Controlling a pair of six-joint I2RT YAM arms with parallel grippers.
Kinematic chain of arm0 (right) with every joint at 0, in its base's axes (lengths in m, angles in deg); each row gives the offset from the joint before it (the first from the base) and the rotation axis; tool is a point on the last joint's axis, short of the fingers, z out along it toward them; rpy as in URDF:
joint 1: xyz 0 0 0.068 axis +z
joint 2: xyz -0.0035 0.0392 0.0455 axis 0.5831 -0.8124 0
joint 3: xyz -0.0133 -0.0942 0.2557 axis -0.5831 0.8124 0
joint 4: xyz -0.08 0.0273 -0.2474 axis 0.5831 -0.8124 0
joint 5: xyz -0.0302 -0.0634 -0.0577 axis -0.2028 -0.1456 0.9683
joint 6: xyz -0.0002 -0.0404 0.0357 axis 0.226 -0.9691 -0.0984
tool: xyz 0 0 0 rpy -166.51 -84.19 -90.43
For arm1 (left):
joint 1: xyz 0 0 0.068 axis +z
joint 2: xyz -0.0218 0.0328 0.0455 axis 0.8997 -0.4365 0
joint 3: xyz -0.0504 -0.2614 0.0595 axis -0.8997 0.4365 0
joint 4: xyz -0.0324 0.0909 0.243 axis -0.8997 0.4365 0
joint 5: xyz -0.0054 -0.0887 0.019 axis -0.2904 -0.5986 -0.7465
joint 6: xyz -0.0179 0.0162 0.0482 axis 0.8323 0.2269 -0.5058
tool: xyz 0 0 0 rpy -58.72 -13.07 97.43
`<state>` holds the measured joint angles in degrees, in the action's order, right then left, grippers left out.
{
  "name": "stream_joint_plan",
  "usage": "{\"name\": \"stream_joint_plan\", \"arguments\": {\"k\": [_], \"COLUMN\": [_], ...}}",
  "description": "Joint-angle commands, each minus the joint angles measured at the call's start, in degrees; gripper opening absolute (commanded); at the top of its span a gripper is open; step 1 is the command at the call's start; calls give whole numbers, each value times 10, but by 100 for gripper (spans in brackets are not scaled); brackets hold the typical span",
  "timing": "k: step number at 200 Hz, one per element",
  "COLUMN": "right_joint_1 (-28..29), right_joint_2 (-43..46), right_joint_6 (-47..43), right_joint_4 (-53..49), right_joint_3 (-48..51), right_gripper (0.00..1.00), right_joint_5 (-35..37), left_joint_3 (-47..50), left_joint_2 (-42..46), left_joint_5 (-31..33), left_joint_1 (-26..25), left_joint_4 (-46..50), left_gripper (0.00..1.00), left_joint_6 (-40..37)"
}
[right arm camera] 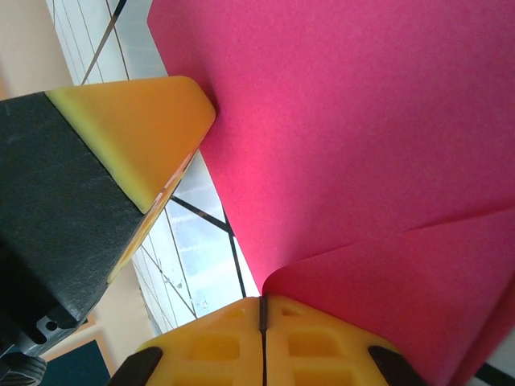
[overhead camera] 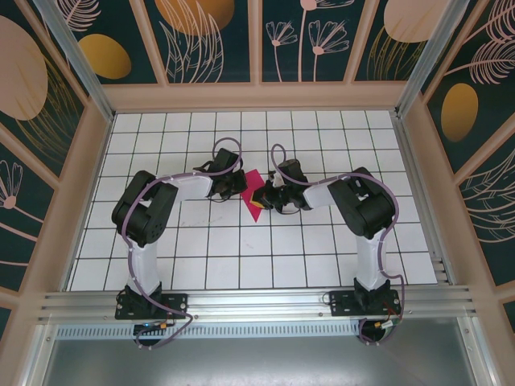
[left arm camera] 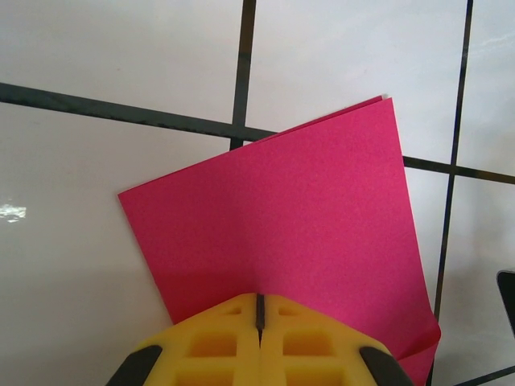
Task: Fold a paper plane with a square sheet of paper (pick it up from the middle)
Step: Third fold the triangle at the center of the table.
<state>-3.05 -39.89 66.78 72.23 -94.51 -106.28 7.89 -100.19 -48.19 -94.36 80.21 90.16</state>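
Gridded table (overhead camera: pixel 161 241) beneath magenta sheet (left arm camera: pixel 306 217) pinched by left tool (left arm camera: pixel 259 312), right tool (right arm camera: pixel 263 314).

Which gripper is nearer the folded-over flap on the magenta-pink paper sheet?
Right. The right gripper is shut on the thin magenta-pink paper sheet exactly where the folded-over flap curls up. The left gripper grips the sheet's edge, off to one side of the flap.

The folded square sheet of paper (left arm camera: pixel 314 217) is gripped at its near edge by the closed left end effector (left arm camera: pixel 259 301), over the gridded bench (left arm camera: pixel 121 64).
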Motion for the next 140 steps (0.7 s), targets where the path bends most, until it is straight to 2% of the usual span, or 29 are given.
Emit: {"name": "stream_joint_plan", "arguments": {"k": [1,108,140], "right_joint_1": [3,4,4], "right_joint_2": [-16,-12,-18], "right_joint_6": [-5,-3,-9], "right_joint_4": [6,49,29], "right_joint_3": [-8,1,-7], "right_gripper": [8,8,8], "right_joint_5": [7,-15,-9], "left_joint_3": [-7,-6,-6], "left_joint_2": [-13,-22,-21], "left_joint_5": [-11,-21,-22], "left_joint_1": [4,4,3], "left_joint_4": [20,20,19], "left_gripper": [6,6,6], "left_joint_6": [-6,-6,-6]}}
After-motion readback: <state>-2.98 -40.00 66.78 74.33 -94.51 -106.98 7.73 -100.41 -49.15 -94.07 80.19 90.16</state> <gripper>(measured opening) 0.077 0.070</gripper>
